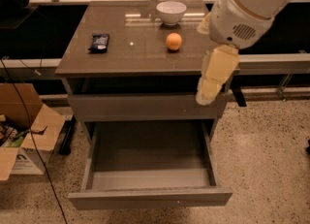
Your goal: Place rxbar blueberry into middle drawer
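Note:
The rxbar blueberry [99, 42], a small dark flat bar, lies on the left part of the cabinet top [131, 56]. The middle drawer [150, 198] is pulled wide open below the plain upper front [140, 106], and its grey inside holds nothing. My gripper [207, 92] hangs from the white arm [242, 14] at the cabinet's right edge, higher than the cabinet top, pointing down. It is far right of the bar and holds nothing that I can see.
An orange [174, 41] and a white bowl [171, 12] sit on the top, right of centre, near my arm. An open cardboard box [26, 131] and a cable [29, 121] lie on the floor to the left. Speckled floor lies to the right.

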You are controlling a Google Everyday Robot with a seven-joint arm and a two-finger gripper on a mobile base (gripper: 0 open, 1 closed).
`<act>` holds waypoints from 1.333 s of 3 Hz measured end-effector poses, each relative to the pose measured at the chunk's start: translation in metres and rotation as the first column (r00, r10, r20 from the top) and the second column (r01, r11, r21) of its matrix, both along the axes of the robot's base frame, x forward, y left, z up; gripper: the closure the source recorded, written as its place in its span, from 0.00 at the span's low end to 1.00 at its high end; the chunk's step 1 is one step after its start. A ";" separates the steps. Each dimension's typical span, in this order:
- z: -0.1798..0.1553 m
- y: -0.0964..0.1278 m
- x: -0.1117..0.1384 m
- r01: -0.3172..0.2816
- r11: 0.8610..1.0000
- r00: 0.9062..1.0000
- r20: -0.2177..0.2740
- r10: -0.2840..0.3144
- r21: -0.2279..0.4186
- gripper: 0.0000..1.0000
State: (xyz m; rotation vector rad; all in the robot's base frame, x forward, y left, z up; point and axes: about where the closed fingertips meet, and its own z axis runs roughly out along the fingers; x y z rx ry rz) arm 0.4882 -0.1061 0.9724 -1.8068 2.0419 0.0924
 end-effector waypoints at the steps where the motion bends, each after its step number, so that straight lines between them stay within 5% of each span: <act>1: -0.001 0.043 0.024 -0.051 0.997 0.999 -0.008 0.051 0.056 0.00; 3: -0.013 0.102 0.085 -0.084 0.986 0.995 -0.036 0.090 0.145 0.00; 4: -0.036 0.132 0.124 -0.097 0.980 0.989 -0.097 0.115 0.176 0.00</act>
